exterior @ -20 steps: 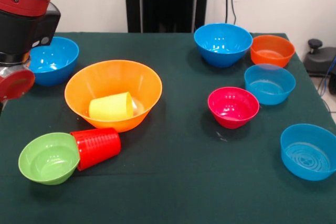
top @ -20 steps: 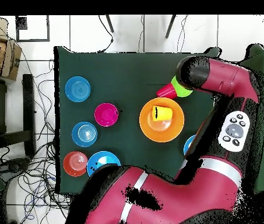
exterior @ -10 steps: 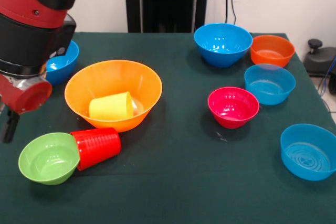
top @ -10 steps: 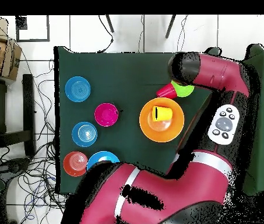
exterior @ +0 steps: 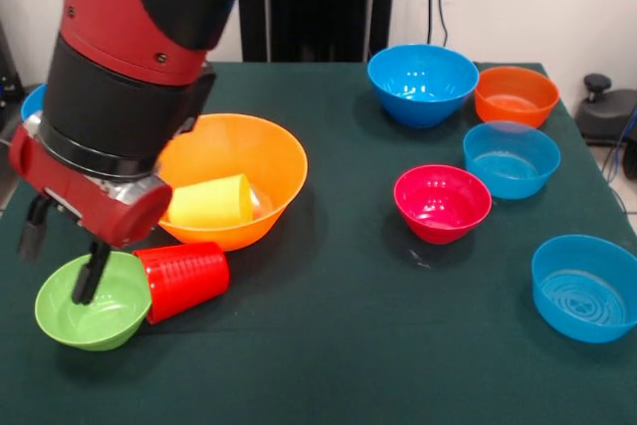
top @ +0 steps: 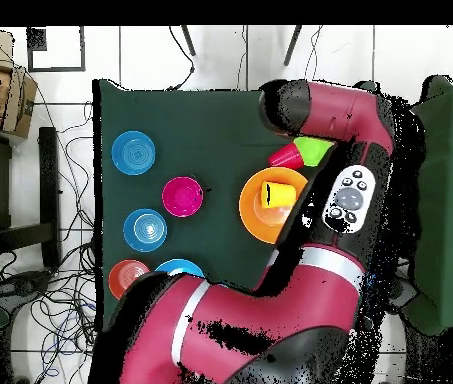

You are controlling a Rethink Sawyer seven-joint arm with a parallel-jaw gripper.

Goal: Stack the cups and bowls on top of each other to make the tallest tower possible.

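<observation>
Only the front view shows the gripper [exterior: 62, 259]: its two black fingers are spread apart, empty, one tip in front of the light green plastic bowl [exterior: 97, 318]. Overhead, the red arm [top: 345, 115] hides it. The ribbed red plastic cup [exterior: 185, 278] lies beside that bowl; the yellow plastic cup [exterior: 211, 202] lies in the big yellow-orange bowl [exterior: 264, 151]

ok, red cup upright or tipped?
Tipped. The red cup lies on its side on the table, one end against the green bowl.
</observation>
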